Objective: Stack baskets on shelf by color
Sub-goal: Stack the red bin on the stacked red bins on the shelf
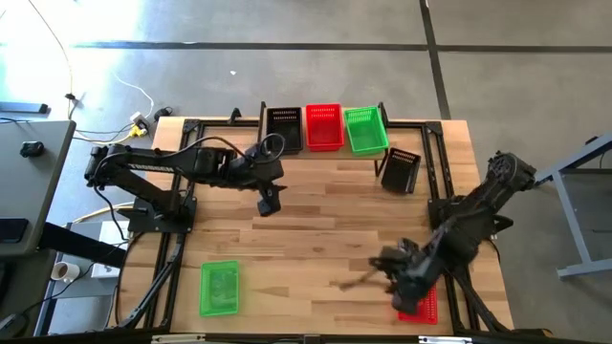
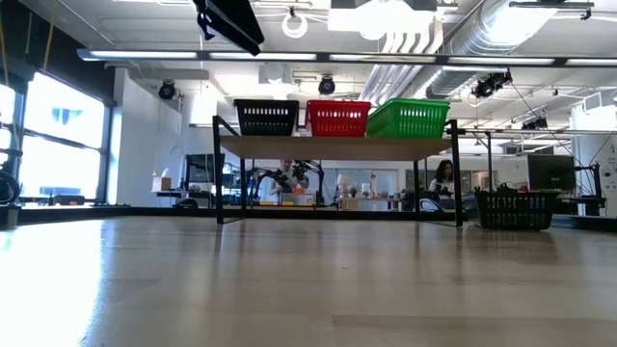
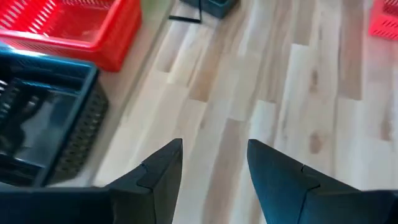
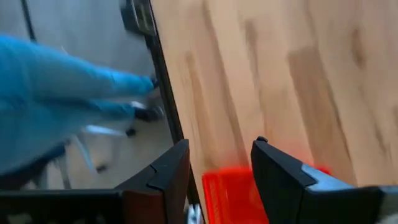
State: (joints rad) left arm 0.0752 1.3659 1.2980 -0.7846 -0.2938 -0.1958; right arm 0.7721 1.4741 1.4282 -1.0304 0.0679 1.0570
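Seen from above, left to right: a bright green rectangular plastic lattice basket [image 1: 219, 289] lies alone on the wooden tabletop [image 1: 316, 220], near the front left corner. The left gripper [image 1: 269, 203] hovers over the table's middle, fingers spread and holding nothing.

At the far edge stands the low shelf with a light wood top and thin black legs [image 2: 337, 147]. On it, in a row, sit a black lattice basket [image 1: 284, 129], a red lattice basket [image 1: 324, 126] and a second green lattice basket [image 1: 365, 130], tilted slightly. Whether any of them is already a stack, I cannot tell. Just right of the shelf, another black basket [image 1: 400, 170] rests on the table.

Near the front right corner, the right gripper [image 1: 394, 277] hangs with fingers spread, just beside a red basket [image 1: 422, 304] at the table's edge.

No basket shows anything inside. They look light, stiff and slightly slippery; the thin rim or a side wall seems the best hold.
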